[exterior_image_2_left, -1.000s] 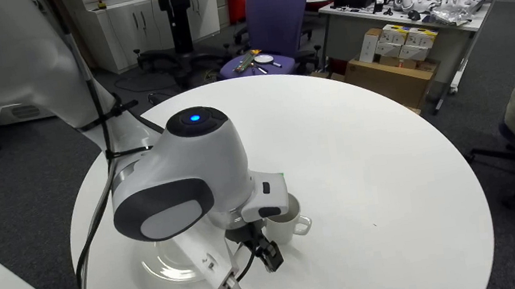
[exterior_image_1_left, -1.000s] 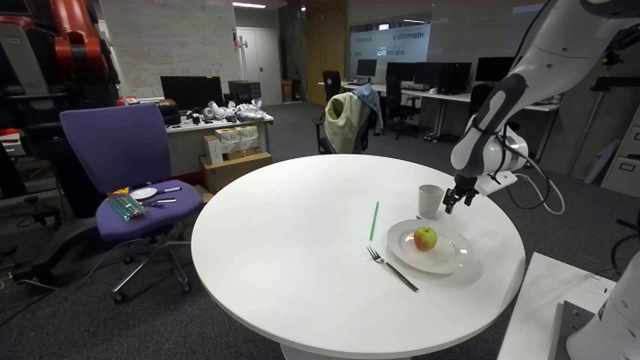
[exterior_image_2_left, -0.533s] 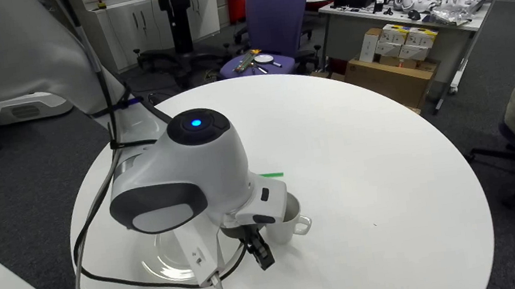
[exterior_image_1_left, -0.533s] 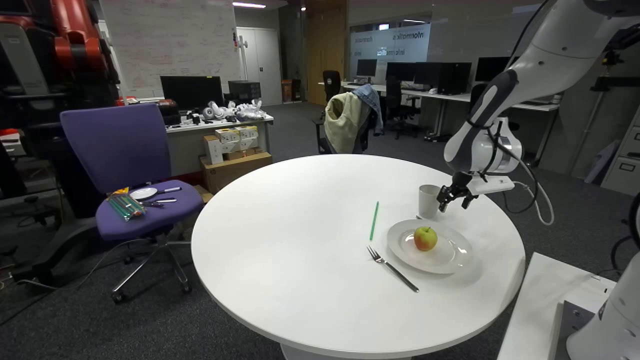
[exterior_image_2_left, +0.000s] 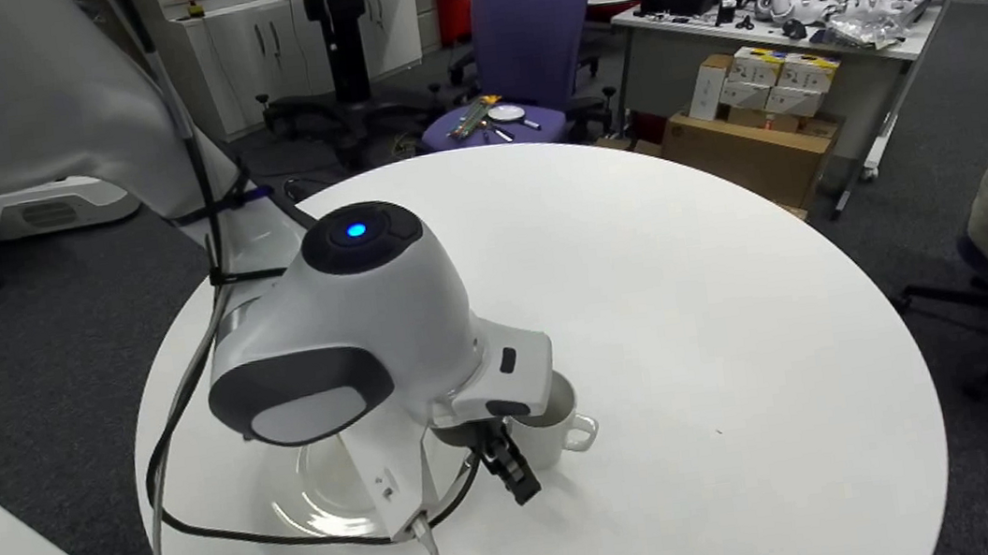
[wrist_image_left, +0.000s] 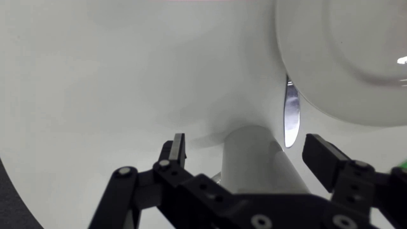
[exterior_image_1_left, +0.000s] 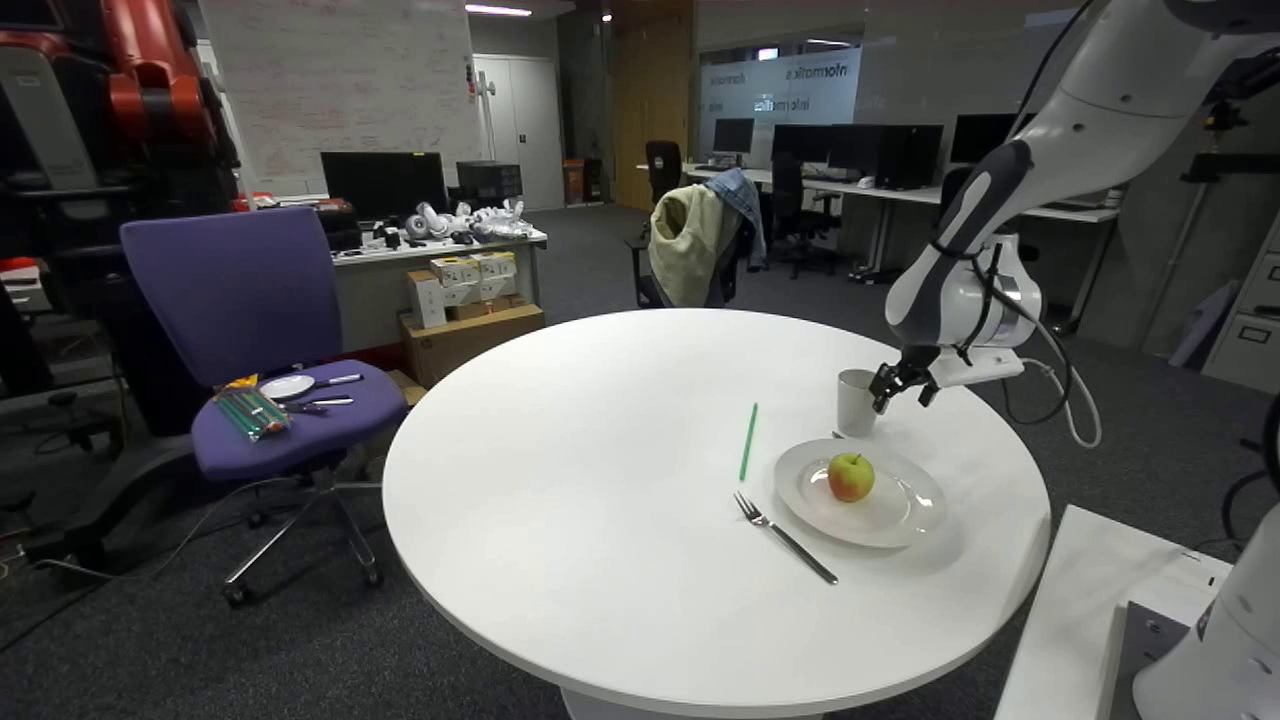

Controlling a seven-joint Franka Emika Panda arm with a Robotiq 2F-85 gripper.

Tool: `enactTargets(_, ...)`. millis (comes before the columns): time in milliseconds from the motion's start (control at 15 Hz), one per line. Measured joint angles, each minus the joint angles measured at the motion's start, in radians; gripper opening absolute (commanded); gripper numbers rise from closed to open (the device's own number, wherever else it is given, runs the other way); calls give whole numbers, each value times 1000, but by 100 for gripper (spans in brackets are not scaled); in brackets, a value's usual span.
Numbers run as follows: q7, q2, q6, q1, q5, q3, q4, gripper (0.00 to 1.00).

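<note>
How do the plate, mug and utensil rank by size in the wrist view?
Largest to smallest, by what shows:
1. Plate, cut off at the picture's edge
2. Mug, partly hidden by the gripper
3. Utensil

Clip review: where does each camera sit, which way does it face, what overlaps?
An exterior view: off the round table, facing monitors beyond; arm and base at right.
An exterior view: high near the arm, facing down toward the purple chair; arm hides part of the plate.
Wrist view: behind the open gripper, facing down on the mug.
Both exterior views share table, purple chair and mug.
</note>
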Motion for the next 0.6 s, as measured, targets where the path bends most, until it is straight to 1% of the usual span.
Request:
enactTargets(267, -2, -13, 13, 16, -16, -8, 0, 100)
enactTargets(600, -2, -35, 12, 59, -66, -56, 0, 100)
